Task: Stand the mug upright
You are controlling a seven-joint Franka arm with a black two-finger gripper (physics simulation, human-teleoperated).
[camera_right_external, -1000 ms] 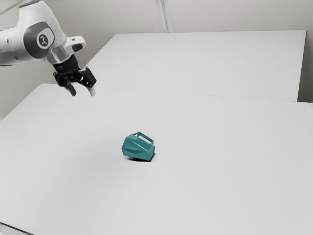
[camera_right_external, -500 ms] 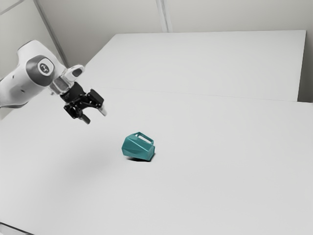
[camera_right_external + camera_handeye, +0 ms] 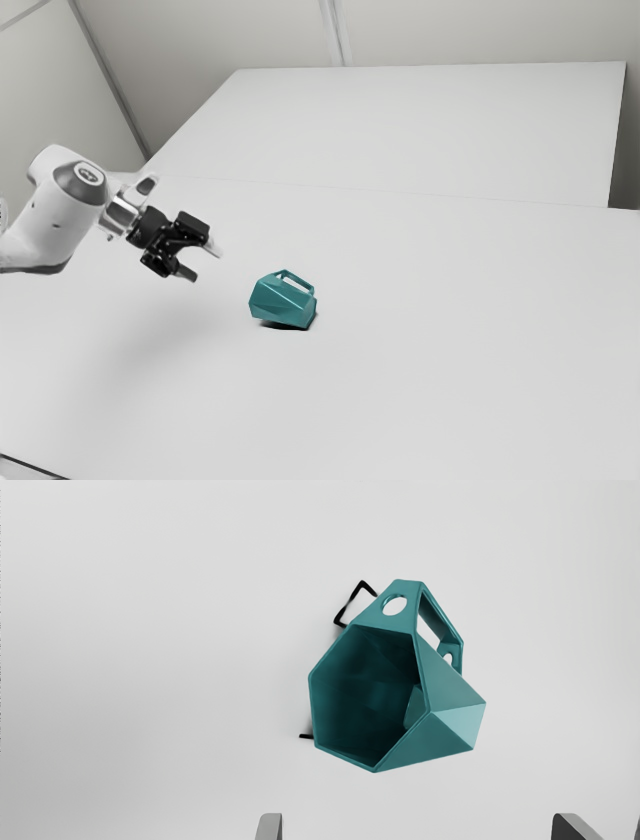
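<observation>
The mug (image 3: 284, 301) lies on its side on the table (image 3: 450, 360), so it is not upright as the task wants. Its long axis runs from the mouth (image 3: 310, 710), turned roughly toward the hand, to the base, which points away, toward the exterior view's right. The handle (image 3: 441, 622) is on the mug's upper side, lifted off the tabletop.

Farther out, on the mug's mouth side and toward the exterior view's left, the gripper (image 3: 201, 261) hangs above the table, near the mug but apart from it. The fingers (image 3: 270, 826) are spread wide, with nothing held between them and neither one touching the mug. They point toward the mug on a slant.

Beyond the gripper, at the far end from the mug, the arm (image 3: 52, 220) comes in from the exterior view's left.

The coming move turns on that mouth-to-hand line, I judge: the gripper needs to close in on the mug, take its wall or body, and tip the mouth up and the base down. A hold off the axis could roll the mug or knock the handle.
</observation>
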